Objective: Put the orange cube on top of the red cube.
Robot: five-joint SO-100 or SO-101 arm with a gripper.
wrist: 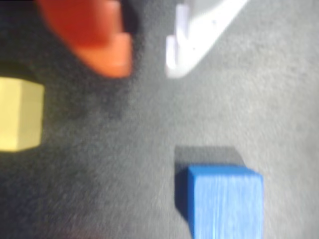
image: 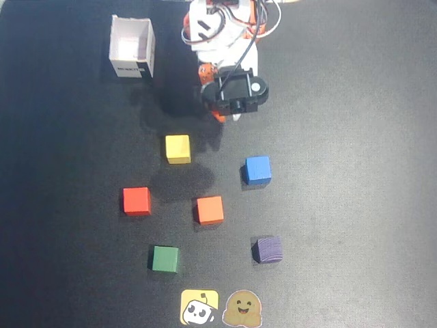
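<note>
Surface: you have a dark, matte black mat (image: 355, 225) covering the whole table in the overhead view.
Arm: your white and orange arm with a black wrist block (image: 235, 92) reaches down from the top edge.
Gripper (wrist: 148, 72): in the wrist view you see one orange finger and one white finger (wrist: 199, 35) with a clear gap of bare mat between their tips; they stand apart and hold nothing.
Orange cube (image: 209, 210): small plain orange block, flat on the mat near the middle, well below the gripper.
Red cube (image: 136, 201): small plain deep red block, on the mat to the left of the orange cube in the overhead view, apart from it.
Yellow cube (image: 177, 148): small yellow block, above and between those two.
Blue cube (image: 257, 169): small blue block, to the upper right of the orange cube.
Green cube (image: 164, 259): small green block, lower left.
Purple cube (image: 267, 249): small purple block, lower right.
Box (image: 132, 46): open white box, upper left.
Stickers (image: 218, 307): two cartoon stickers at the bottom edge.
</note>
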